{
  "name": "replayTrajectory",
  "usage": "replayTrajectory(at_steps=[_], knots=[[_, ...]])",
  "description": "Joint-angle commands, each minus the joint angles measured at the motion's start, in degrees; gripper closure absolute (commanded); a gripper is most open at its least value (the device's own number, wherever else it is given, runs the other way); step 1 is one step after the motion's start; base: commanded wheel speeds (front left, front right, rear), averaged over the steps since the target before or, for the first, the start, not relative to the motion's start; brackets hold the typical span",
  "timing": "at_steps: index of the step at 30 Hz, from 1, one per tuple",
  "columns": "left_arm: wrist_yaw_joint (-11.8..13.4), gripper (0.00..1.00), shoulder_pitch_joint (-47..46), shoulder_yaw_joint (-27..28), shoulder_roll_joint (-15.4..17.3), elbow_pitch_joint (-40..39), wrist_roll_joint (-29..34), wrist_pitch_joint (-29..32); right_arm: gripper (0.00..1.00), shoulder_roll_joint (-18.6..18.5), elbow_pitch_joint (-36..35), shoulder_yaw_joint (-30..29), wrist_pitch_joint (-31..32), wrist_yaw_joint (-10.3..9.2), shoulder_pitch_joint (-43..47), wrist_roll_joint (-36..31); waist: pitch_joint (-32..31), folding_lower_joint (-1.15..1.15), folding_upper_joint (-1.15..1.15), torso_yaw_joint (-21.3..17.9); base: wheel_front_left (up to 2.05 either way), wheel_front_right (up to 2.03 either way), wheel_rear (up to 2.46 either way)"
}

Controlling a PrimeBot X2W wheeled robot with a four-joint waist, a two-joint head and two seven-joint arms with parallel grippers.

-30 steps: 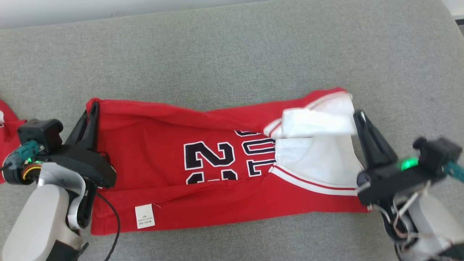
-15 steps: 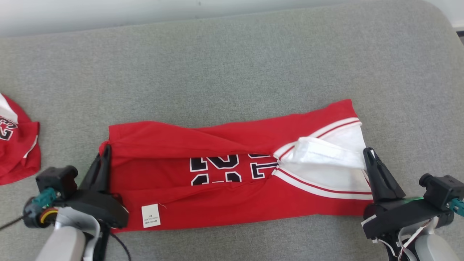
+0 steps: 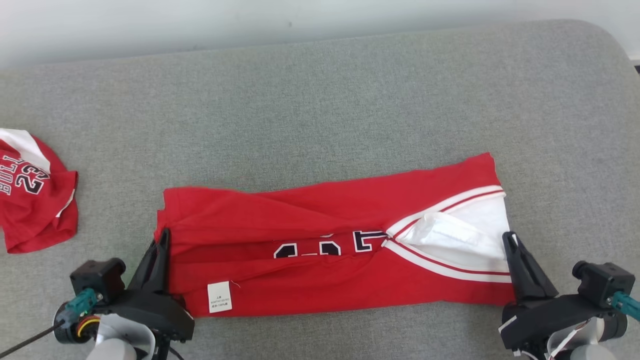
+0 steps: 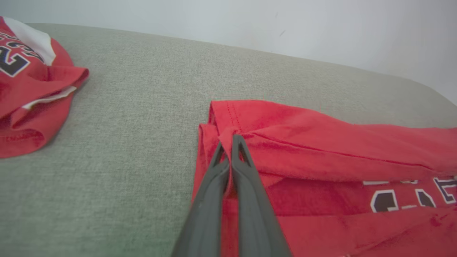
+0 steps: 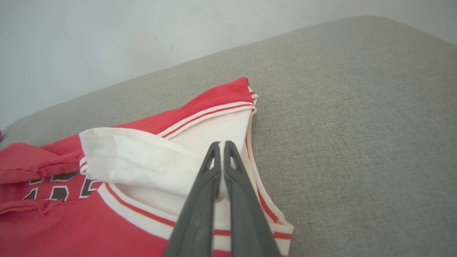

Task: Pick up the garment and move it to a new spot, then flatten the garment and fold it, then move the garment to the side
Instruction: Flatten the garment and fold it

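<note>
The garment (image 3: 320, 260) is a red jersey with white sleeves and black numerals, lying folded lengthwise into a long band across the grey surface. My left gripper (image 3: 162, 236) is shut on the red hem fold at the band's left end, its fingers (image 4: 232, 167) pinching cloth in the left wrist view. At the right end, my right gripper (image 3: 510, 239) is shut on the white sleeve fabric (image 5: 150, 160). The far half of the garment (image 4: 321, 142) is folded toward me, covering most of the numerals.
A second red jersey (image 3: 30, 195) lies crumpled at the left edge of the grey padded surface (image 3: 320, 100). A pale wall runs behind the surface. The surface's rounded far right corner (image 3: 605, 40) is in the head view.
Both grippers have drawn the held far edge toward me, folding the jersey over so the numerals are mostly covered. The head camera has shifted, bringing more of the second jersey into view.
</note>
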Motion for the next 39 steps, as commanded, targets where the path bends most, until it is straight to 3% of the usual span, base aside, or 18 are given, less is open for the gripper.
replayTrajectory(at_steps=[1, 2, 3, 4, 11, 20, 39], knots=[[0.52, 1.00, 1.00, -0.02, -0.20, 0.19, -0.39, -0.40, 1.00, 0.60, 0.18, -0.02, 0.39, 0.07, 0.77, -0.23, -0.49, 0.00, 0.00, 0.25, 0.00, 0.00, 0.00], [0.87, 0.54, 1.24, -0.19, -0.11, 0.26, 0.21, -0.67, 0.91, 0.70, 0.21, -0.17, 0.19, 0.07, 0.98, -0.23, -0.68, 0.00, 0.00, 0.34, 0.00, 0.00, 0.00], [1.14, 0.00, 1.42, -0.32, -0.12, 0.11, 0.43, -0.92, 0.04, 0.80, 0.11, -0.40, -0.19, 0.07, 1.15, -0.42, -0.84, 0.00, 0.00, 0.40, 0.00, 0.00, 0.00], [1.31, 0.00, 1.65, -0.22, -0.30, -0.15, 0.59, -1.45, 0.00, 1.04, 0.04, -0.50, -0.19, 0.07, 1.29, -0.24, -1.08, 0.00, 0.00, 0.47, 0.00, 0.00, 0.00], [4.19, 0.00, 4.19, 0.96, 0.16, -5.17, 4.08, -4.89, 0.00, -0.03, -2.35, -2.13, -0.93, 0.07, 0.88, -0.87, -2.76, 0.00, 0.00, 1.03, 0.00, 0.00, 0.00], [8.15, 0.00, 8.71, 5.86, -1.52, -14.33, 11.45, -5.74, 0.00, -2.06, 1.66, -3.26, 5.65, 0.07, -3.67, -3.89, -3.93, 0.00, 0.00, 2.89, 0.00, 0.00, 0.00], [5.32, 0.00, 12.87, 9.28, -5.84, -15.25, 19.60, -5.78, 0.00, -2.07, 25.48, 0.83, 11.03, 0.07, -11.32, -4.12, -5.15, 0.00, 0.00, 6.78, 0.00, 0.00, 0.00]])
